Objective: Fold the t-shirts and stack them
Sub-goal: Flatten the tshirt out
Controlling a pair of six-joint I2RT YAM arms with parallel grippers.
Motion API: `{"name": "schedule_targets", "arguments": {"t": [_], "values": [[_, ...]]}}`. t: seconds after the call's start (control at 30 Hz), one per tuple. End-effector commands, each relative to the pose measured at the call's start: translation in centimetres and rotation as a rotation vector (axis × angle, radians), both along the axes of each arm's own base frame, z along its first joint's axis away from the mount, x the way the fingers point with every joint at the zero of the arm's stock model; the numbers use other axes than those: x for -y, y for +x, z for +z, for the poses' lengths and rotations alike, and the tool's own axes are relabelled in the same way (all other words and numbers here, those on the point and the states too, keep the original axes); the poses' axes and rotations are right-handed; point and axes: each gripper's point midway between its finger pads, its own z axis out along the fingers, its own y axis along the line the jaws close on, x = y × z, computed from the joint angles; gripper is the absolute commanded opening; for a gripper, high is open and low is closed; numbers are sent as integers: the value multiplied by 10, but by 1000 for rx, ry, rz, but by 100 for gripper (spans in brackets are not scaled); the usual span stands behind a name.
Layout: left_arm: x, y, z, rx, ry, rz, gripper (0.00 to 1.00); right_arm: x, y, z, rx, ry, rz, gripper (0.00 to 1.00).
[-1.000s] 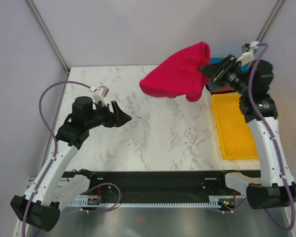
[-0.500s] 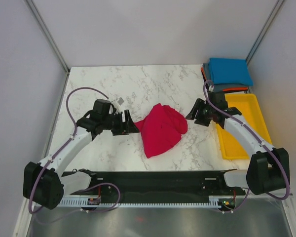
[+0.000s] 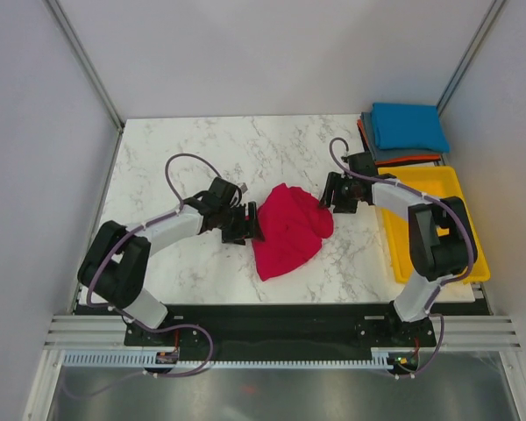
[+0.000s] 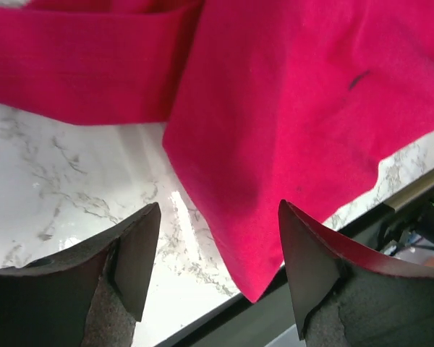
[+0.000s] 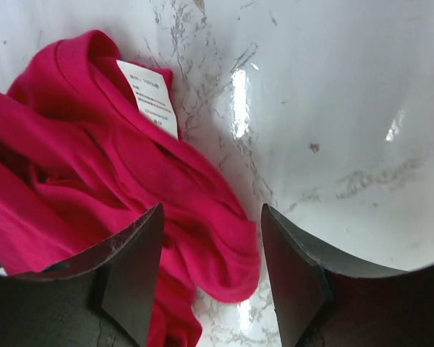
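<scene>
Marble surface carries a crumpled crimson t-shirt; a folded blue t-shirt lies well beyond its far right. Left claw at the crimson shirt's left edge, right claw at its right, both gaping, gripping nothing.

You have a white marble-patterned table, its grey veins glossy with glare in both wrist views; a yellow tray lies flat along its right edge, long side running front to back; plain grey walls close in the left, far and right sides; slanted metal posts stand at the far corners.
</scene>
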Motion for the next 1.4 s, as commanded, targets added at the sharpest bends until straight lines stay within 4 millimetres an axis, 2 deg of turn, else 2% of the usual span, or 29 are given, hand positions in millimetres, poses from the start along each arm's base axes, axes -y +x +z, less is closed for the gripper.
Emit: {"name": "schedule_targets", "arguments": {"t": [0.0, 0.13, 0.17, 0.23, 0.27, 0.3, 0.33, 0.37, 0.4, 0.43, 0.47, 0.5, 0.53, 0.57, 0.6, 0.67, 0.7, 0.77, 0.8, 0.9, 1.0, 1.1, 1.13, 1.17, 1.23, 1.27, 1.3, 1.33, 1.37], "values": [[1, 31, 11, 103, 34, 55, 74, -16, 8, -8, 42, 39, 115, 64], [22, 30, 6, 84, -64, -18, 66, -11, 4, -22, 27, 9, 117, 64], [26, 29, 5, 76, -82, -28, 51, -8, 4, -25, 24, -3, 113, 64], [33, 26, 1, 42, -116, -41, 26, -9, 3, -28, 20, -3, 117, 59], [36, 29, 5, 45, -129, -47, 10, -11, 4, -27, 24, 4, 125, 41], [39, 31, 7, 47, -136, -57, 4, -12, 9, -25, 29, 8, 121, 25], [36, 30, 10, 25, -118, -58, 2, -12, 11, -22, 28, 10, 117, 12], [37, 49, 34, 70, -132, -45, 2, -13, 14, -13, 37, 9, 119, 0], [30, 60, 47, 110, -109, -38, 2, -12, 25, 13, 74, -2, 106, 0], [13, 65, 66, 112, -73, -2, 2, -10, 30, 32, 100, -10, 89, 0], [10, 89, 109, 212, -84, 23, 2, -6, 36, 52, 130, -28, 61, 0], [-3, 102, 132, 281, -43, 57, 2, 9, 44, 96, 190, -90, -9, 0], [-23, 113, 178, 371, -12, 107, 2, 22, 46, 144, 256, -129, -72, 0], [-28, 113, 200, 397, -21, 120, 2, 22, 46, 145, 257, -129, -74, 0], [-40, 116, 217, 439, 13, 143, 2, 27, 39, 190, 334, -119, -95, 0], [-53, 113, 248, 493, 28, 168, 2, 30, 27, 231, 422, -92, -106, 0], [-58, 103, 271, 535, 18, 168, 2, 32, 10, 264, 505, -62, -114, 0], [-60, 90, 285, 561, -7, 159, 2, 32, -9, 288, 562, -16, -116, 0], [-63, 79, 296, 577, -30, 169, 2, 33, -26, 305, 606, 15, -119, 0], [-69, 63, 306, 598, -48, 178, 2, 33, -56, 328, 657, 81, -114, 0], [-73, 61, 312, 613, -37, 182, 2, 29, -76, 344, 693, 141, -92, 0], [-75, 67, 312, 611, -26, 187, 2, 29, -81, 352, 721, 151, -90, 0], [-75, 77, 302, 589, -11, 191, 2, 30, -80, 350, 719, 147, -93, 0], [-74, 83, 297, 577, 0, 187, 2, 32, -77, 347, 716, 130, -103, 0], [-69, 99, 282, 551, 12, 142, 2, 34, -66, 322, 672, 89, -105, 0], [-61, 118, 267, 518, 24, 115, 2, 35, -62, 311, 651, 74, -111, 0], [-55, 129, 254, 501, 29, 61, 2, 36, -53, 286, 611, 47, -125, 0], [-51, 141, 246, 491, 32, 42, 3, 38, -48, 272, 593, 31, -133, 0], [-44, 167, 223, 452, 51, 30, 7, 39, -40, 262, 593, 22, -148, 0]]}}
